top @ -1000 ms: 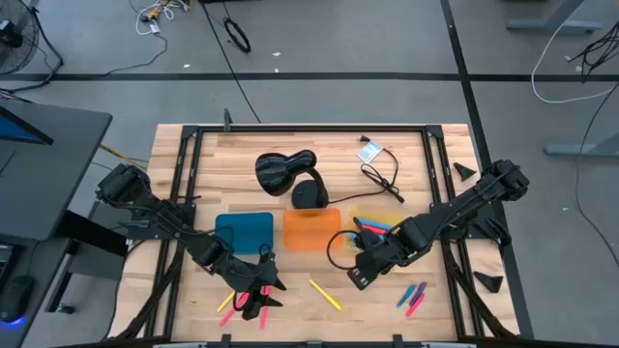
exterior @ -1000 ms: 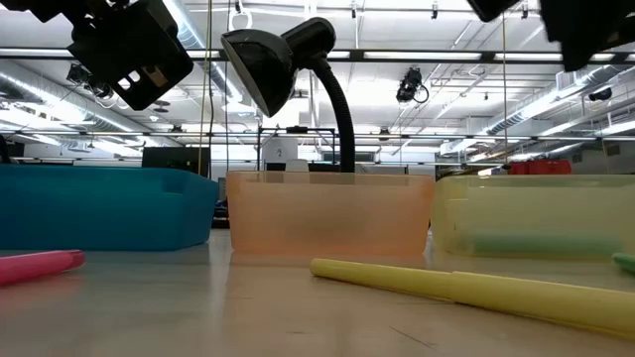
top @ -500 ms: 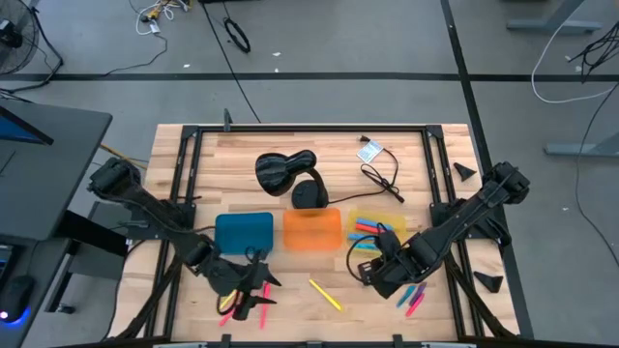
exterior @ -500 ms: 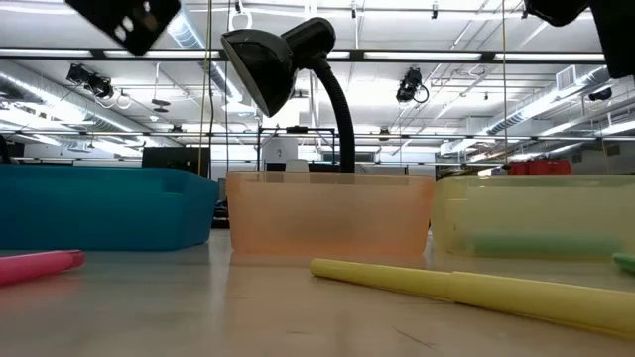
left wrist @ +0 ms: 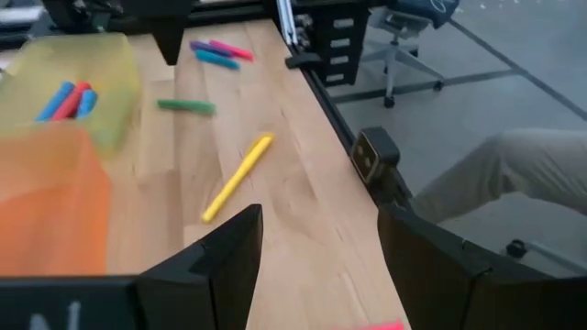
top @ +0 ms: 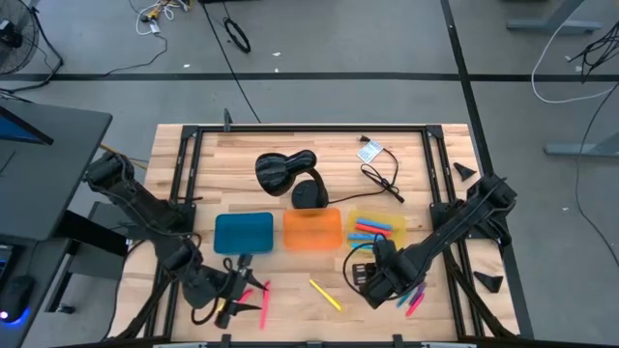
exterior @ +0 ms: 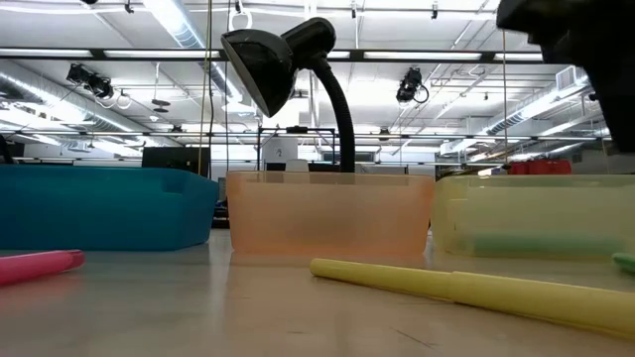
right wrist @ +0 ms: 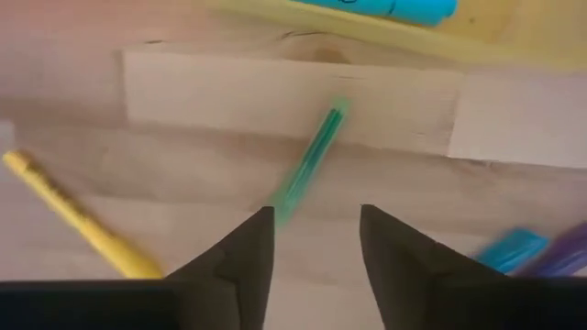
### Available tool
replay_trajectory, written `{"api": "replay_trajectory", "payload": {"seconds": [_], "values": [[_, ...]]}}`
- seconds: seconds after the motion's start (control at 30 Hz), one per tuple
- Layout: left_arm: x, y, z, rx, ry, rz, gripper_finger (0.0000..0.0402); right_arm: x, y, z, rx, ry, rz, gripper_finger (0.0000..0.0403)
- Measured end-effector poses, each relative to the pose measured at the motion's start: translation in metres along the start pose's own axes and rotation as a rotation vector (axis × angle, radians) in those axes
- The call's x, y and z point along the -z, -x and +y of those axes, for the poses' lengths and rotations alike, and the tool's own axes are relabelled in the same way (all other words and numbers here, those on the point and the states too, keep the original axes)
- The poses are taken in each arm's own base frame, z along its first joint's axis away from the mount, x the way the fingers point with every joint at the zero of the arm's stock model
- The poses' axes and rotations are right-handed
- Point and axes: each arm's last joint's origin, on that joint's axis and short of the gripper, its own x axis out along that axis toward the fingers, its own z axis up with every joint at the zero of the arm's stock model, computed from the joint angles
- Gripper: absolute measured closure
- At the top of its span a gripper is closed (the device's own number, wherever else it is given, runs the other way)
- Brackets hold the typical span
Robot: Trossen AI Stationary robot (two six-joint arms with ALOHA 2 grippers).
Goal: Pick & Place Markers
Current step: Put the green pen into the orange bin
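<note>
Fingers of the right gripper [right wrist: 314, 252] stand apart with nothing between them, hovering low over the worktop [top: 290, 155] just off the 6 o'clock side of the yellow tray [top: 394, 238]. Green marker [right wrist: 309, 165] lies straight ahead of the gap; from the fingers its long axis runs out toward 1 o'clock, near end about level with the fingertips and not yet between them. My read: the grasp turns on closing across that axis, so the wrist needs a small twist plus a short reach forward.

Yellow marker [top: 326, 295] lies loose between the two arms, slanted 10-to-4 in the high view. Pink marker [top: 262, 303] sits just beside the left gripper [left wrist: 316, 243], whose fingers are also apart and empty at the worktop's 7 o'clock corner. Blue and red markers [top: 375, 227] already lie in the yellow tray. Right arm is plainly nearer the green one.
</note>
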Motion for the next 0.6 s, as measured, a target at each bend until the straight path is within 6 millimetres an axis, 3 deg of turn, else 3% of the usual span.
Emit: {"api": "replay_trajectory", "payload": {"seconds": [0.27,0.6], "values": [[0.004,0.005,-0.008,0.028,-0.027,0.014,0.0179,0.007,-0.034,0.01,0.047,-0.065,-0.029,0.0223],[0.005,0.005,-0.009,0.034,-0.033,0.021,0.0179,0.001,-0.069,0.022,0.112,-0.101,-0.057,0.0225]]}}
